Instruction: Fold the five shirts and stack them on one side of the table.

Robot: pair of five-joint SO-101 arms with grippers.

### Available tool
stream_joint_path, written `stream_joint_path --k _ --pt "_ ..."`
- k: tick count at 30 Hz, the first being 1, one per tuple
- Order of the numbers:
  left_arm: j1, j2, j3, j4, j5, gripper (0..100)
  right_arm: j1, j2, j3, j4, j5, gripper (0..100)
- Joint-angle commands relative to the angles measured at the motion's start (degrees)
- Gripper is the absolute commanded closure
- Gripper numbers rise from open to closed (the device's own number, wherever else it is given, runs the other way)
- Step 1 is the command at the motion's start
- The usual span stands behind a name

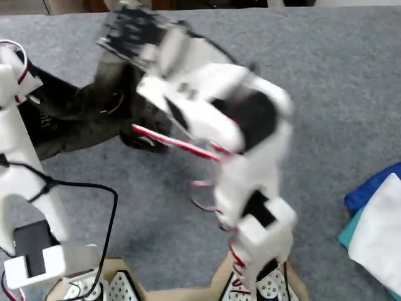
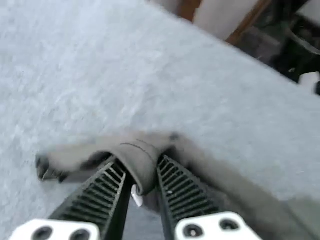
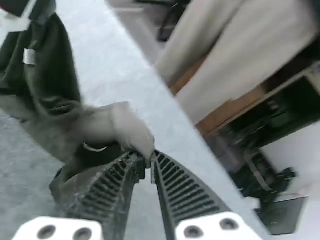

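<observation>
A grey, felt-like table cover [image 1: 338,88] spreads beneath and all around the right gripper [image 3: 150,161]. Beyond that gripper, past the table's far edge, a pale beige cloth [image 3: 240,45] hangs beside a brown wooden frame [image 3: 227,112], with dark, blurred clutter [image 3: 260,170] nearby. Well behind the gripper, brown cardboard [image 1: 169,293] lies at the table's near edge.

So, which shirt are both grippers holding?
The dark shirt, pinched by the left gripper and right gripper; the white shirt, blue shirt and teal shirt lie stacked aside.

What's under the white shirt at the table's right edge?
Beneath the white shirt, edges of a blue shirt and a teal one show; anything lower is covered.
</observation>
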Motion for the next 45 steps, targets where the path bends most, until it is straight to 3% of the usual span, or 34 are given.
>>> stream_joint_path --k 1,7,14,25,40,45 --pt "4.22 -3.03 -12.4 5.01 0.26 98 4.09 -15.34 6.9 0.62 1.23 99.4" --pt "13.71 -9.1 -22.86 6.42 0.35 98 8.66 -32.57 14.9 0.18 2.29 99.4" --pt "19.69 -17.45 -22.42 6.51 0.18 98 21.32 -42.77 14.99 -1.58 5.1 99.4" --pt "27.25 -39.6 -0.79 6.51 -1.49 98 31.16 -48.57 14.99 -10.73 12.75 99.4" --pt "27.69 -45.41 6.68 2.9 -5.54 98 33.54 -44.44 18.33 -33.85 15.91 99.4" --pt "23.38 -45.85 11.08 2.29 -6.42 98 33.1 -42.51 20.35 -38.59 18.64 99.4"
